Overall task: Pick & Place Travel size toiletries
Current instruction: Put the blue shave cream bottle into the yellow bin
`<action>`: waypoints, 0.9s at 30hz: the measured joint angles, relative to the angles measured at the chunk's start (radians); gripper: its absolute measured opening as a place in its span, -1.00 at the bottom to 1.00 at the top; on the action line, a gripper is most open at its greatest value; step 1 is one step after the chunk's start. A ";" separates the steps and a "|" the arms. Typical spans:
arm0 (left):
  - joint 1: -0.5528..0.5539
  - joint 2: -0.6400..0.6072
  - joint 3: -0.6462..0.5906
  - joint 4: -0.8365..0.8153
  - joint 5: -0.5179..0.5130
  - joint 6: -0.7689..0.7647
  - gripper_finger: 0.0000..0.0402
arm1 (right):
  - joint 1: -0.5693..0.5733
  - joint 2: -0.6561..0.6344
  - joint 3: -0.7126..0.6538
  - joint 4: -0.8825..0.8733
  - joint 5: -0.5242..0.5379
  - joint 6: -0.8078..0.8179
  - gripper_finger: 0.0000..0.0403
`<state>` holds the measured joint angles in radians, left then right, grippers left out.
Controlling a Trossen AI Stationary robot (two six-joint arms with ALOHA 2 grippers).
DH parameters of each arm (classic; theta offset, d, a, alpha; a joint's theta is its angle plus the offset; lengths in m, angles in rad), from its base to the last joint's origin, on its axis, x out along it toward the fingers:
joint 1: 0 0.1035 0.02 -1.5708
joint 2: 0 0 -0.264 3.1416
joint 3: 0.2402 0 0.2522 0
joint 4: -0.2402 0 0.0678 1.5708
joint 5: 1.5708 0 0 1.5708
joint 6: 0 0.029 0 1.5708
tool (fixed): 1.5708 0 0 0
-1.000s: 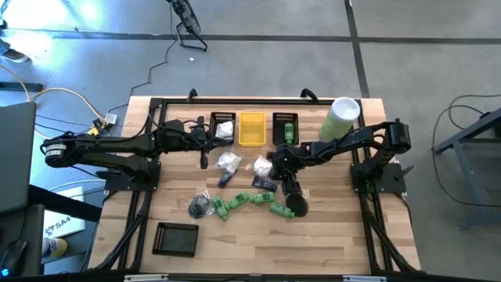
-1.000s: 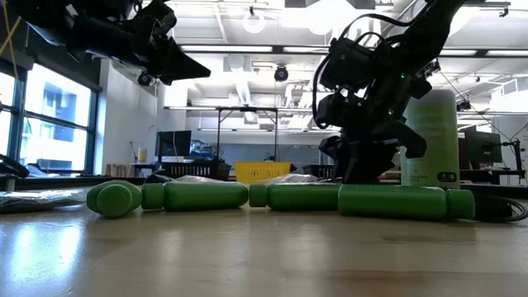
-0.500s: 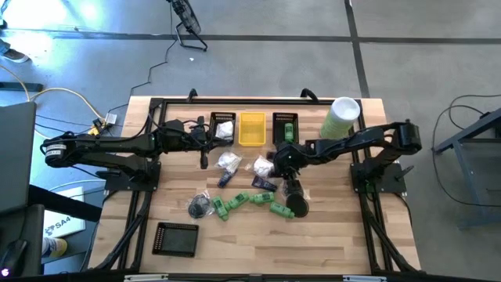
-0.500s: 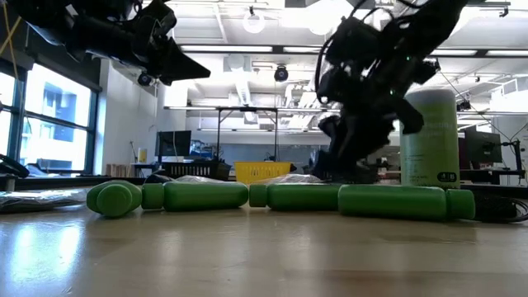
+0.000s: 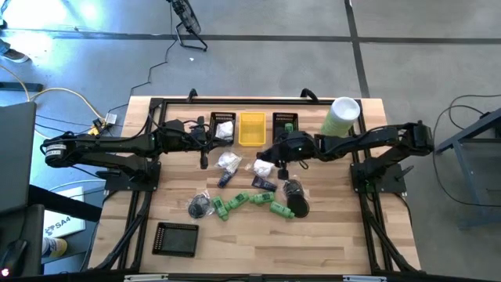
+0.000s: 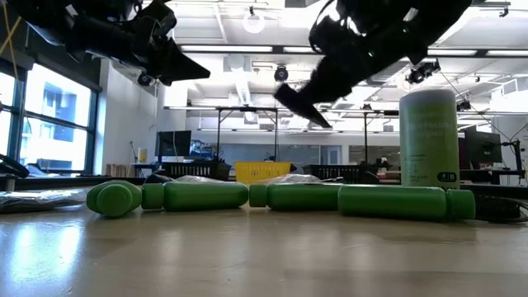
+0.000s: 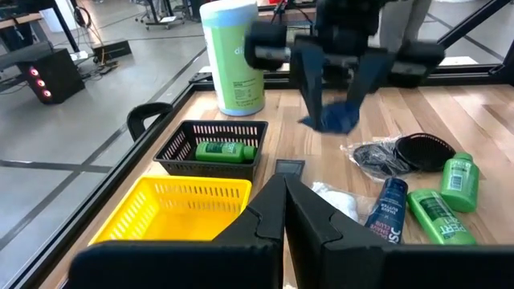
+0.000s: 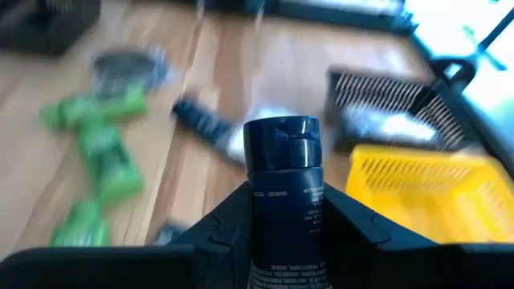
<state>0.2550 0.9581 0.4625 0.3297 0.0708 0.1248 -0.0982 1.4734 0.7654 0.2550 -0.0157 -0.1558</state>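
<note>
My right gripper (image 5: 278,157) hovers above the middle of the table, shut on a dark blue tube (image 8: 282,172) whose cap (image 8: 281,140) points away from the wrist. The left wrist view shows this tube (image 7: 332,120) hanging in the air. Below lie several green bottles (image 5: 258,198), two dark blue tubes (image 5: 264,182), white packets (image 5: 229,160) and black round pieces (image 5: 296,202). In the low view the bottles (image 6: 206,195) lie end to end on their sides. My left gripper (image 5: 205,149) is shut and empty, in the air beside the far bins. My right gripper pinches the dark blue tube by its body (image 8: 283,205), below the cap, one finger (image 8: 229,221) on each side. The fingers lie along the tube, and its capped end sticks out past their tips. The tube is lifted clear of the table.
Three small bins stand along the far edge: a black one with a white packet (image 5: 223,128), a yellow one (image 5: 251,129), a black one with a green bottle (image 5: 285,128). A tall pale-green cylinder (image 5: 340,117) stands far right. Another black bin (image 5: 176,239) sits near left.
My right gripper has risen from the table beside the black round piece and moved toward the far edge and a little left, tipping from pointing steeply down to well tilted over, with the dark blue tube between its fingers. My left arm has kept still.
</note>
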 joint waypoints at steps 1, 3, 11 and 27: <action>0.000 0.000 0.000 0.000 0.000 0.000 -1.00 | 0.000 0.000 0.000 0.032 0.014 0.002 -0.46; 0.000 0.000 0.000 -0.003 0.000 0.000 -1.00 | 0.000 0.000 0.000 0.081 0.054 0.002 -0.46; 0.000 0.000 0.000 -0.019 -0.010 0.002 -1.00 | -0.023 0.000 0.000 0.191 0.172 0.061 -0.46; 0.000 0.000 0.000 -0.046 -0.013 -0.005 -1.00 | -0.176 0.000 0.000 0.249 0.152 0.075 -0.50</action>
<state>0.2550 0.9581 0.4622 0.2832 0.0582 0.1194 -0.2741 1.4734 0.7654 0.5041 0.1367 -0.0808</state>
